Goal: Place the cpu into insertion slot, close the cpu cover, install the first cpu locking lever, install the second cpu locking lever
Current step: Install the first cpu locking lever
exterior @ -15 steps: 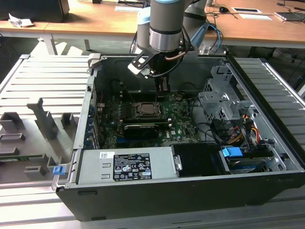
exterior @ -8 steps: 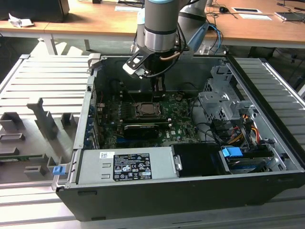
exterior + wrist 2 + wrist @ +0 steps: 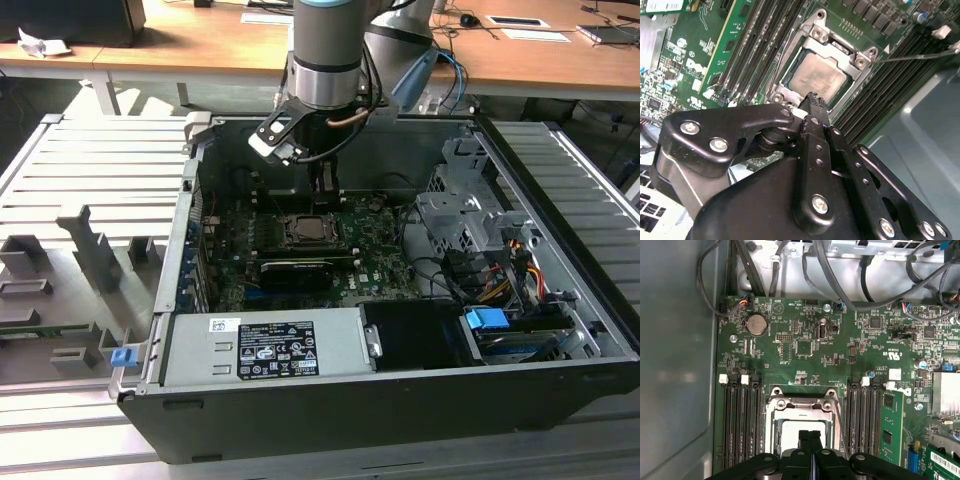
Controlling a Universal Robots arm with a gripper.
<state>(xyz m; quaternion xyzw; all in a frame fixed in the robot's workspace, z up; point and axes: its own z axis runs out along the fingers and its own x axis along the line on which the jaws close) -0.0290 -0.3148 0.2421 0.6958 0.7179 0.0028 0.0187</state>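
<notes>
Open computer case [image 3: 560,330] sat on the grey ribbed tabletop [image 3: 90,170], and my arm reached down into it at upper centre of the exterior view. Claw [image 3: 322,198] hung just above the insertion slot [image 3: 312,232], which lay at the middle of the green motherboard [image 3: 375,250]. In both wrist views the claw [image 3: 813,98] [image 3: 810,436] was clenched, its fingers [image 3: 816,117] pressed together with nothing between them. The cpu [image 3: 817,77] [image 3: 790,432] was already seated flat in the slot, dull silver-tan face up. The cpu cover [image 3: 840,50] [image 3: 800,407] lay down over it, framing the chip through its window. My fingertips were just over the cover's near edge; I could not tell whether they touched it. A thin metal rod [image 3: 912,56] ran from one corner of the cover out across the black memory slots [image 3: 890,85]. A coin cell battery [image 3: 756,325] sat on the board, well apart from the slot. A grey labelled power supply [image 3: 265,348] lay along the case's near wall, low in the exterior view.
</notes>
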